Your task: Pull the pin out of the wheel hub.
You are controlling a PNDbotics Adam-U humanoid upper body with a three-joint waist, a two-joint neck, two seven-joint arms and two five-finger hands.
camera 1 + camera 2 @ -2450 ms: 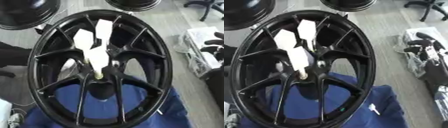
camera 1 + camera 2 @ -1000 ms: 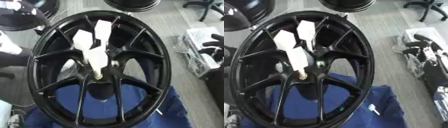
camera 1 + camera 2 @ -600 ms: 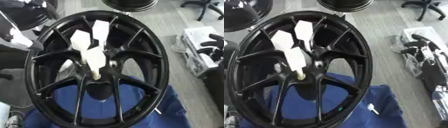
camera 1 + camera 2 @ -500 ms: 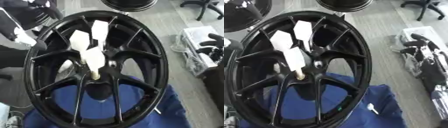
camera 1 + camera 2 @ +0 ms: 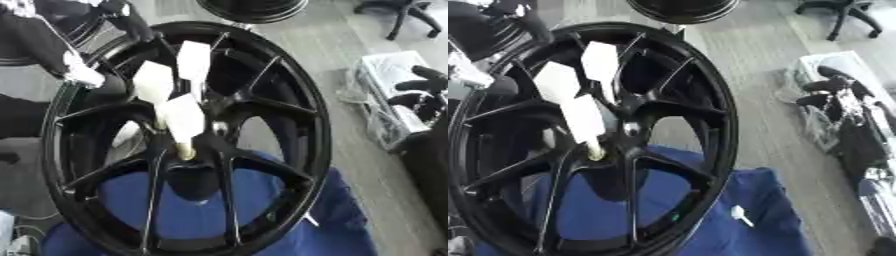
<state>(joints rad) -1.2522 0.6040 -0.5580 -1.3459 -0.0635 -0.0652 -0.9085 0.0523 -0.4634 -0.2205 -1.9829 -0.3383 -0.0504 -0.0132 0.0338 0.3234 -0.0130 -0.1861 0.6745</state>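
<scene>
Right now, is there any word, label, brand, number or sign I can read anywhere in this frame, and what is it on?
None can be read.
The white tags standing from the black wheel show blank faces.
A small green mark on the wheel's lower rim is too blurred to read.
The blue cloth and the small white piece lying on it carry no visible print.

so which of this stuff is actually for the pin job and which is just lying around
For the job:
- black wheel, standing on the blue cloth
- white pins sticking out of the hub
- left robot hand, reaching in at the upper left rim

Lying about:
- second wheel at the far edge
- office chair
- small white piece on the cloth
- clutter of dark parts at the right
</scene>
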